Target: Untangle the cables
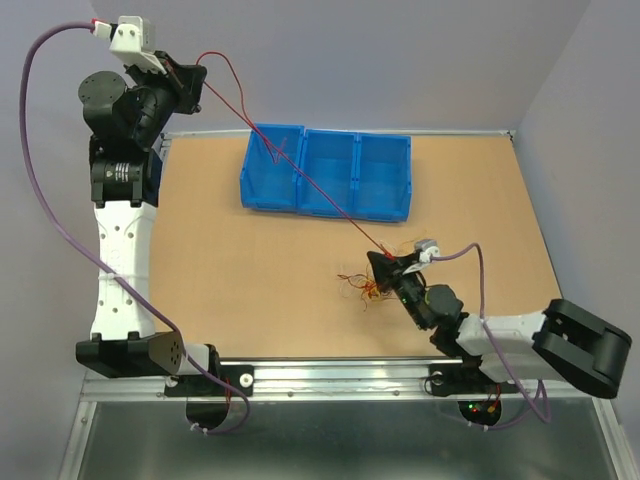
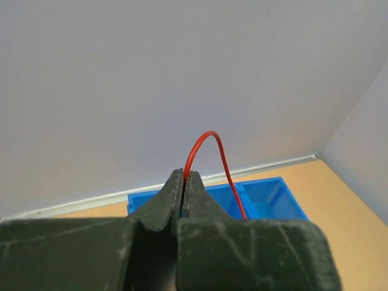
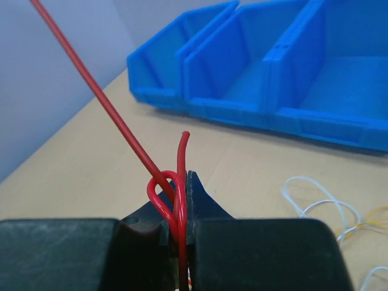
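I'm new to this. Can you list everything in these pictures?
table: one, tan, under everything
bins: three, blue, row at the table's far side
red cable: one, red, stretched taut above the table
tangled cables: one heap, yellow-orange, white, red, on the table right of centre
arms: two, white and black, near edge
purple cables: two, purple, along the arms
left end effector: one, black, shut on red cable
right end effector: one, black, shut on red cable
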Controlling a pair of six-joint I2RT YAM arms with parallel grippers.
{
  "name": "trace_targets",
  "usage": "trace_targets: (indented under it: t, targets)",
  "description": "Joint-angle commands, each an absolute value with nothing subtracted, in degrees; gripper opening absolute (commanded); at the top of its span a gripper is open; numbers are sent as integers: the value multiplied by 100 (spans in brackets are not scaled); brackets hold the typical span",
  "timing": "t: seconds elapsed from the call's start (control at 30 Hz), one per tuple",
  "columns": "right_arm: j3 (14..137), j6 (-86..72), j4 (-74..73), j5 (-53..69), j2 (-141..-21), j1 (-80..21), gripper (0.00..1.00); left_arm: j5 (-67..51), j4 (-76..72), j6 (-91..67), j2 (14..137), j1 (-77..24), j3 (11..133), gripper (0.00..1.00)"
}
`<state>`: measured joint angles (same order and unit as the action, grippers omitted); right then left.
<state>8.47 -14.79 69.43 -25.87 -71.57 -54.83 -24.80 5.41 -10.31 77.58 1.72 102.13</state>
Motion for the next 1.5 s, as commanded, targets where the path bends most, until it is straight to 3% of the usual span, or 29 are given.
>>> trace_targets:
  t: [0.0, 0.2, 0.37, 0.5, 0.53, 0.6, 0.7, 0.73, 0.83, 1.47]
  targets:
    - [405, -1898, 5425, -4559, -6286, -5458, 7, -519, -738, -852, 7497, 500, 10319, 0]
    - [176, -1986, 4579, -4510, -5010, -5414, 10, -887, -870, -1230, 7576, 1246, 10388, 0]
    - [360, -2171, 4360, -4702, -5308, -5344, 10, -1089, -914, -1310, 7515, 1485, 10310, 0]
    - [597, -2180, 4359, -4580, -5695, -5326, 13, -2186, -1746, -1300, 7208, 1477, 9513, 0]
    - [641, -2162, 4351, -4527, -5721, -5326, 23, -2641, -1836, -1318, 7120, 1450, 9388, 0]
    - [738, -2049, 4351, -4343, -5722, -5326, 26, -2873, -1846, -1170, 7119, 1284, 9308, 0]
    - [931, -1873, 4342, -4132, -5695, -5317, 56, -2901, -1775, -1020, 7145, 1230, 9360, 0]
    - [1001, -1820, 4333, -4087, -5695, -5326, 80, -2839, -1741, -985, 7154, 1222, 9386, 0]
    - [1291, -1662, 4202, -3780, -5730, -5326, 100, -2865, -1731, -914, 7207, 1222, 9422, 0]
    - [2715, -1099, 4017, -3155, -6495, -5326, 100, -3129, -2063, -791, 7945, 669, 10433, 0]
